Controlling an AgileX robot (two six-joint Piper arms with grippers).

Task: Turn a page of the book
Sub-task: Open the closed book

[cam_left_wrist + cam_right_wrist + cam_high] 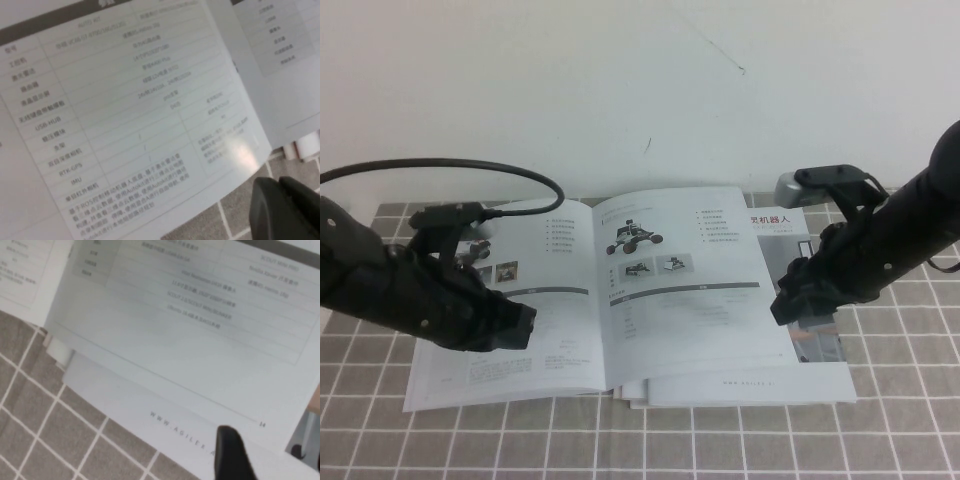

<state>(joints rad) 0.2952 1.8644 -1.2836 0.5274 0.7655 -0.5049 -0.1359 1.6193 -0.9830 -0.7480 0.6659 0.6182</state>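
The book (570,290) lies open and flat on the grey tiled cloth. Its right-hand page (690,290) shows a black wheeled rover, two small photos and a table. My right gripper (798,305) is open and hovers just off that page's outer edge, near its lower corner. In the right wrist view one finger (232,455) is over the sheet under the page (200,340), holding nothing. My left gripper (520,325) is shut and empty over the lower part of the left-hand page. In the left wrist view it (282,197) sits past that page's (125,115) bottom edge.
A brochure (790,225) with bold black Chinese characters and a room photo lies under the book's right side. More sheets (750,385) stick out below the book's lower edge. Grey tiled cloth (720,440) covers the table; a white wall stands behind.
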